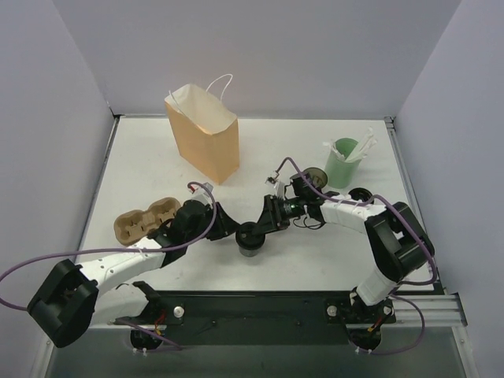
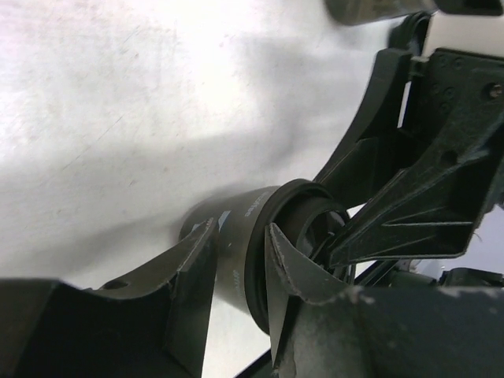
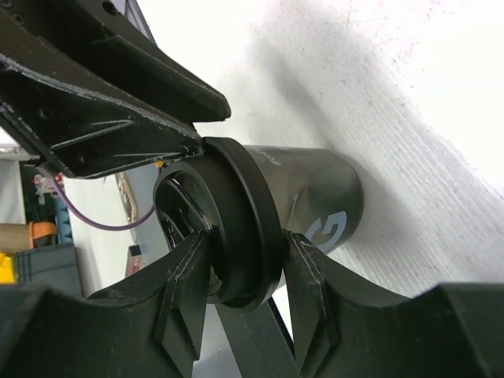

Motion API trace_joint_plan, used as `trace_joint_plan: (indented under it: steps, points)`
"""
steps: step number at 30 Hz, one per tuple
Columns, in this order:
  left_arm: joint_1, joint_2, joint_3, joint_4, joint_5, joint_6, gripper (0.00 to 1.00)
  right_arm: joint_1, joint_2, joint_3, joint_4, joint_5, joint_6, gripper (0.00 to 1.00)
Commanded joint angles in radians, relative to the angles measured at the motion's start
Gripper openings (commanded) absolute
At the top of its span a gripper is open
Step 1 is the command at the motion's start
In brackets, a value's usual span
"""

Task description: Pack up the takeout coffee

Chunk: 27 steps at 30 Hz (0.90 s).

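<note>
The takeout coffee (image 1: 250, 237), a short dark cup with a black lid, stands on the white table near the front centre. My left gripper (image 1: 235, 231) reaches it from the left and my right gripper (image 1: 264, 224) from the right. In the left wrist view the left gripper (image 2: 241, 230) is opening, its fingers at the lid rim of the cup. In the right wrist view the right gripper (image 3: 248, 240) pinches the lid rim of the cup (image 3: 319, 189) from above and below. The cup's far side is hidden.
A tan paper bag (image 1: 205, 135) stands open at the back centre. A brown pulp two-cup tray (image 1: 145, 220) lies at the left beside the left arm. A pale green cup with white sticks (image 1: 342, 162) stands at the back right, with a dark round item (image 1: 314, 175) beside it.
</note>
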State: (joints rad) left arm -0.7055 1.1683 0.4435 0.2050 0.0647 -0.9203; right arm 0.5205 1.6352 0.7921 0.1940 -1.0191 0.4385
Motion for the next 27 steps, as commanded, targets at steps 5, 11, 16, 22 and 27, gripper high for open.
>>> trace_joint_plan:
  steps: [5,11,16,22,27]
  points:
    - [0.096,-0.071,0.187,-0.588,-0.037,0.167,0.47,0.045,-0.026,-0.067,-0.048,0.226,0.014,0.24]
    - [0.127,-0.105,0.268,-0.671,-0.016,0.218,0.53,0.052,-0.072,-0.128,0.022,0.295,0.11,0.24]
    - [0.118,-0.179,0.186,-0.556,0.148,0.183,0.54,0.055,-0.149,-0.211,0.154,0.339,0.271,0.27]
    - [0.087,-0.219,0.138,-0.489,0.201,0.158,0.55,0.065,-0.25,-0.243,0.216,0.381,0.381,0.44]
    - [0.055,-0.216,0.127,-0.44,0.218,0.153,0.56,0.067,-0.316,-0.225,0.171,0.405,0.405,0.54]
